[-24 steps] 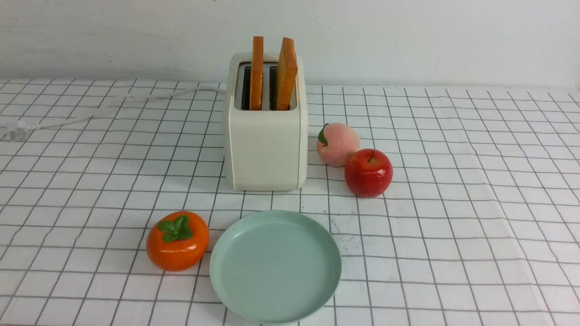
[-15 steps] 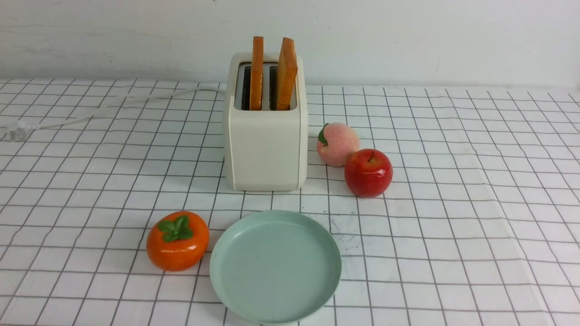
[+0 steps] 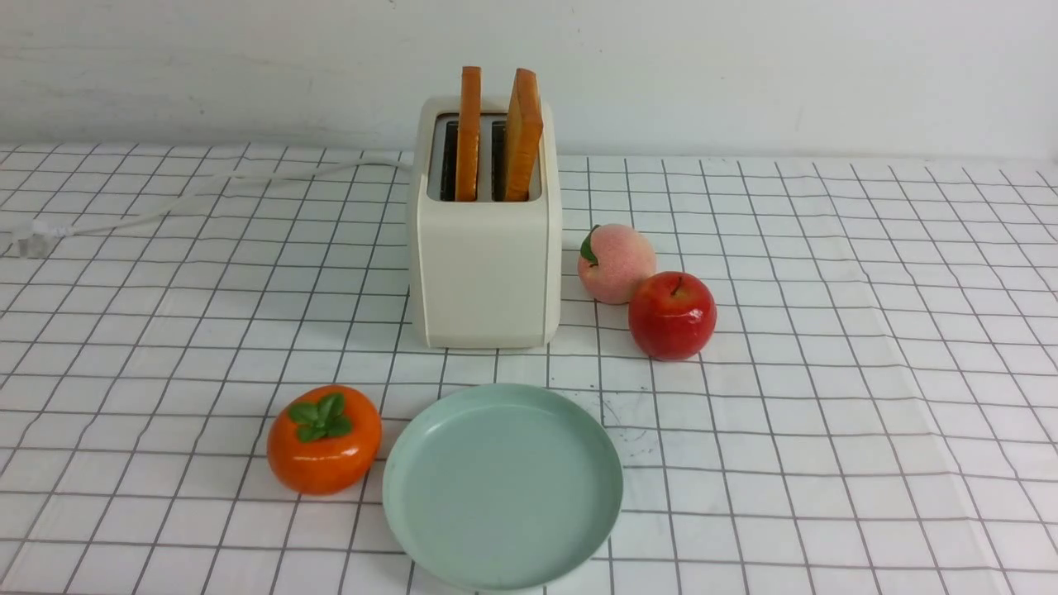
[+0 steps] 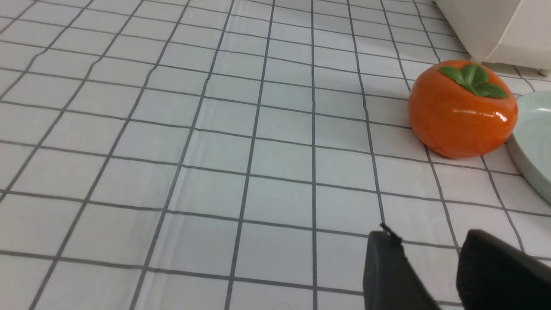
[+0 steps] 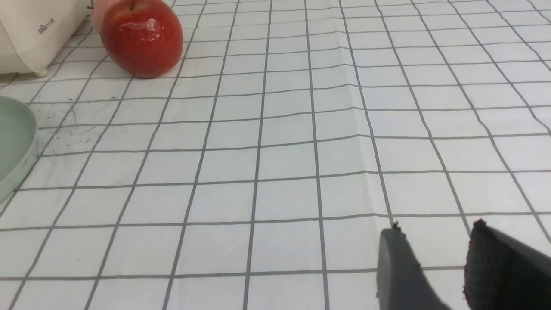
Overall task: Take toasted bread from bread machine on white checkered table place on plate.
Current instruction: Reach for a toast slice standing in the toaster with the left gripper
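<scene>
1. We see the toast (image 3: 469, 132), two slices, standing upright in the toaster (image 3: 486, 264) near the table's (image 3: 826, 413) far edge.
2. The plate (image 3: 502, 496) lies at the near edge, midway along it.
3. Our left gripper (image 4: 430, 241) and right gripper (image 5: 434, 232) hang low over the table, fingers spread, holding nothing.

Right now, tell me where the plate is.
In the front view, the plate lies centre-front on the white checkered table, directly in front of the bread machine, with the orange persimmon close beside its left rim.

Tiny unreadable logo (image 5: 45, 29) on bread machine (image 5: 26, 47)
</scene>
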Robot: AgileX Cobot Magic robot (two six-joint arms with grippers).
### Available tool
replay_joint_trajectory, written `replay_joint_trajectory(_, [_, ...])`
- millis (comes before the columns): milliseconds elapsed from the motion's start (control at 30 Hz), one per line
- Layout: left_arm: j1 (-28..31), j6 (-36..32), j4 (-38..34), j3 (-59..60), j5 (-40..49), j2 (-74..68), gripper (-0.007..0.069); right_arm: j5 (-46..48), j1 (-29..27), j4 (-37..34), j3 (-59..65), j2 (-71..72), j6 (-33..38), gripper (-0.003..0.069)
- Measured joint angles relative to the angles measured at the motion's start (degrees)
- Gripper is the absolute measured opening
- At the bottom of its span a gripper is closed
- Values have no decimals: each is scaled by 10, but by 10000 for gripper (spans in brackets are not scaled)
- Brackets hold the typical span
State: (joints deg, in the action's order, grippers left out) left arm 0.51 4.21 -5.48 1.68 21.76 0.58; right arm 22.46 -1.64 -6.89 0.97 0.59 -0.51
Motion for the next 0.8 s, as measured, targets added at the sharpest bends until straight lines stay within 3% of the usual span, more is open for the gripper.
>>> replay_joint_trajectory(500, [0,4,-10,0,-11,0,239,0,0,0,0,0,0,240])
replay_joint_trajectory(600, [0,38,-76,0,-46,0,239,0,0,0,0,0,0,240])
replay_joint_trajectory(700, [0,117,-239,0,-122,0,239,0,0,0,0,0,0,240])
replay_joint_trajectory(800, [0,139,-327,0,-192,0,239,0,0,0,0,0,0,240])
